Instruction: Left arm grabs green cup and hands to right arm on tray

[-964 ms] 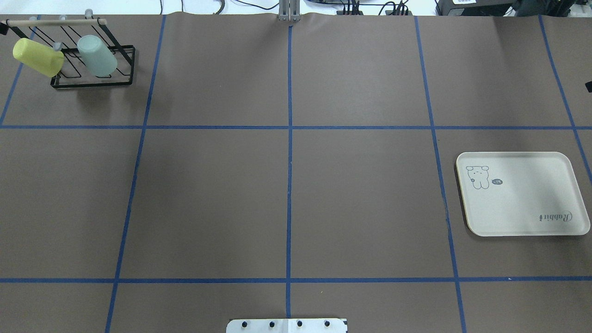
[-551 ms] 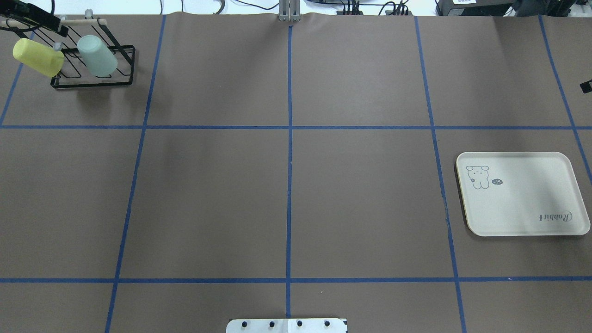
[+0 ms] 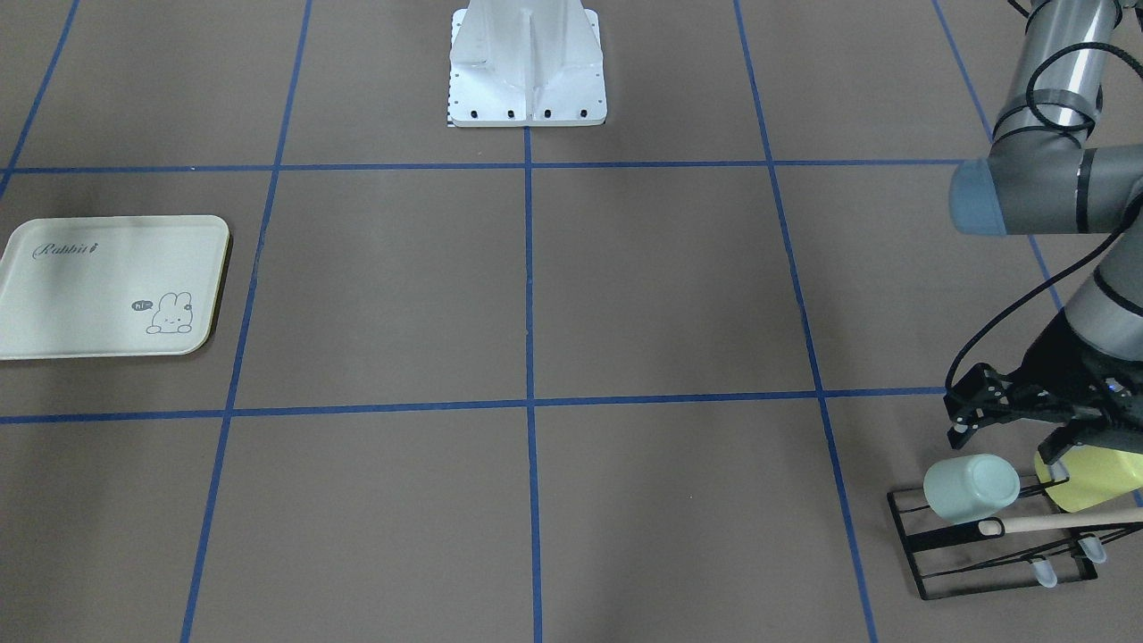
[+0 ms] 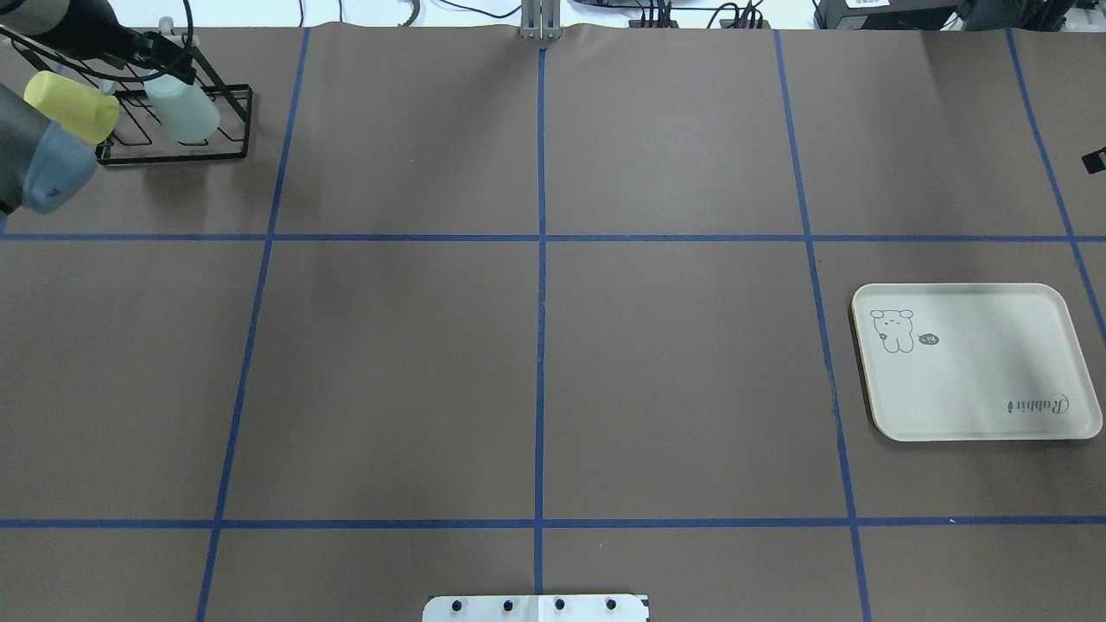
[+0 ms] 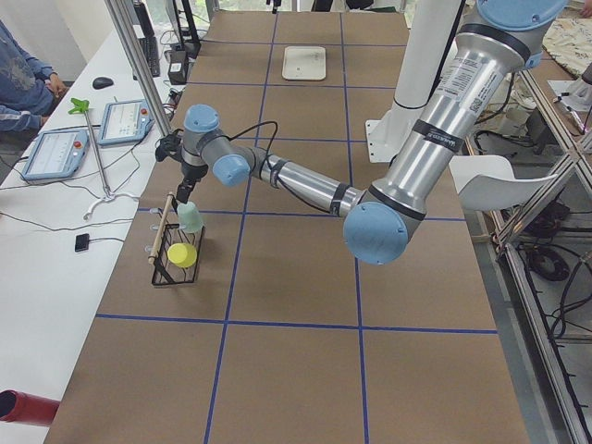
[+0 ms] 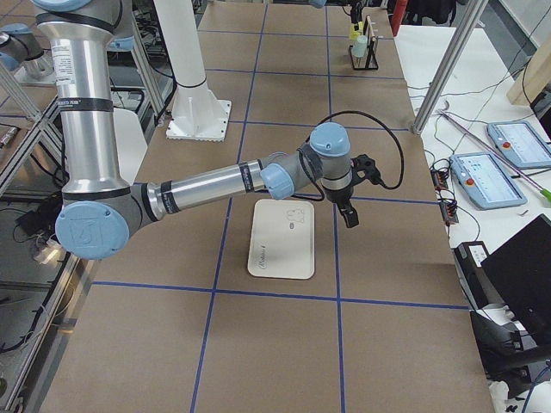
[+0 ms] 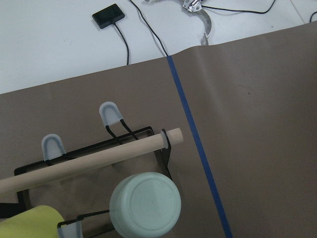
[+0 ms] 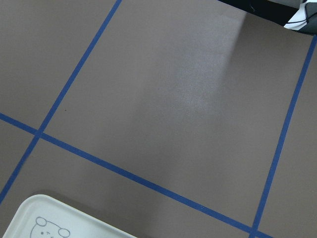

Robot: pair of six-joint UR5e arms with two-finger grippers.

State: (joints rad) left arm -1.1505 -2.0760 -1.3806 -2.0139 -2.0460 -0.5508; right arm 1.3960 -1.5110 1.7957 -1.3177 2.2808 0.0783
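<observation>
Far left corner of the counter (image 4: 674, 371): the yellow cup (image 4: 73, 104) and the green cup (image 4: 186, 117) sit bottom-up and tilted, side by side on the black wire rack (image 4: 173, 158), beside its wooden dowel (image 7: 89, 161). The left arm (image 4: 52, 177) reaches in, and the left end effector (image 3: 1009, 444) hangs just above the two cups, fingers apart, gripping nothing. Over on the right, the tray (image 4: 976, 389) lies flat, well apart from the green cup. The right arm (image 6: 207, 182) carries the right end effector (image 6: 349, 211) above the counter beside the tray; apart or together, I cannot tell.
</observation>
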